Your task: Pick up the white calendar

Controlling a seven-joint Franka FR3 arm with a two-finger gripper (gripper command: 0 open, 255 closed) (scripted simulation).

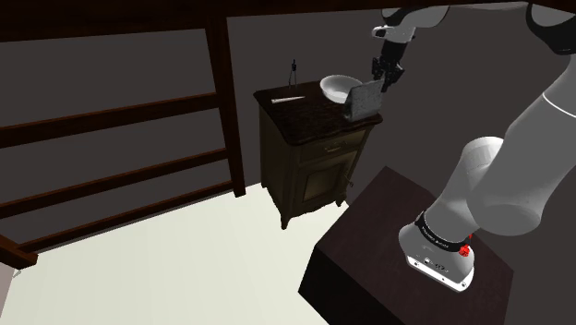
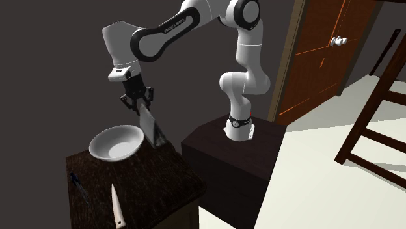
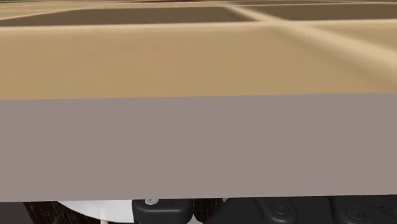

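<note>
The tool (image 2: pixel 144 108) is clamped on the top edge of the grey calendar (image 2: pixel 155 130), tilted at the dark table's (image 2: pixel 149 182) corner just beside the white bowl (image 2: pixel 116 143), so the grasp seems made and the next move calls for a straight lift clear of the bowl.

Dark wooden nightstand (image 1: pixel 309 114) with a white bowl (image 1: pixel 339 87), a pale knife (image 1: pixel 284 98) and, at its edge, the grey calendar (image 1: pixel 363 100).

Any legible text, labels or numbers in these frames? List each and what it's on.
Nothing is legible enough to quote.
Lettering on the arm's upper link: too small to read.
Lettering on the arm's base band: too small to read.
The calendar: plain grey, no print.
</note>
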